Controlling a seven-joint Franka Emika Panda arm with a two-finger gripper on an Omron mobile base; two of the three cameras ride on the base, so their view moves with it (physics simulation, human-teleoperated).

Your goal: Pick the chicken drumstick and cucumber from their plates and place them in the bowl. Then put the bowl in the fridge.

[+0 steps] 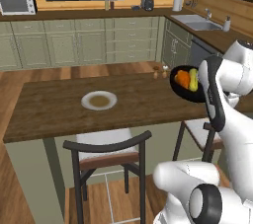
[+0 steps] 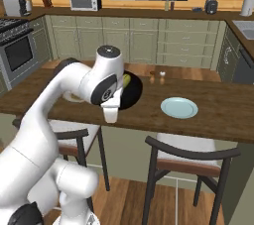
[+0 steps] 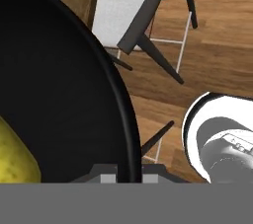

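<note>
My gripper (image 3: 129, 177) is shut on the rim of the glossy black bowl (image 1: 179, 90), holding it tilted above the middle of the wooden table (image 1: 59, 109). Inside the bowl lie the orange-brown chicken drumstick (image 1: 182, 78) and the yellow-green cucumber (image 1: 193, 80). The hand view looks into the bowl (image 3: 54, 94), with the cucumber (image 3: 15, 161) at its lower left. From the right base view, my arm covers most of the bowl (image 2: 132, 95), and the cucumber (image 2: 127, 79) peeks out. A cream-white plate (image 1: 99, 100) with a brownish centre sits bare on the table. The fridge is out of view.
A pale blue plate (image 2: 179, 107) lies on the table to the right. Two small shakers (image 1: 160, 72) stand at the table's far edge. Dark-framed chairs (image 1: 111, 151) are tucked under the near side. Olive-green cabinets (image 1: 74, 40) and a sink (image 1: 195, 21) line the back and right walls.
</note>
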